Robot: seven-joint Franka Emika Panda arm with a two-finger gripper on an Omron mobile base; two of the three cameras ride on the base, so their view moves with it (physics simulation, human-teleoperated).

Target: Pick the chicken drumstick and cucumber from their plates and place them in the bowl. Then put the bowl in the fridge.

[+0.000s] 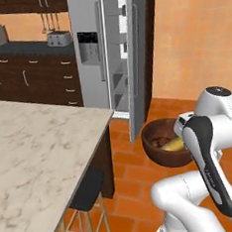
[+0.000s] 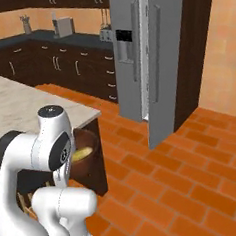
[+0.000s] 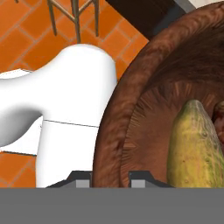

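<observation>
The dark brown wooden bowl [image 1: 160,153] hangs in the air over the brick floor, in front of the fridge [image 1: 89,45]. My gripper [image 3: 111,178] is shut on the bowl's thick rim [image 3: 114,131], with one tip on each side of it. Inside the bowl lie the yellow-green cucumber [image 3: 194,144] and the reddish-brown chicken drumstick [image 1: 158,140]. The fridge's right door [image 1: 135,66] stands open, and the white interior with its shelves [image 1: 118,63] shows. In the right base view the bowl [image 2: 88,148] sits just behind my arm. The plates are out of view.
A marble island counter [image 1: 36,145] spreads to the left, with a dark stool [image 1: 86,194] beside its corner. Dark cabinets and a toaster [image 1: 59,39] line the back wall. Orange brick floor [image 2: 184,175] lies open between me and the fridge.
</observation>
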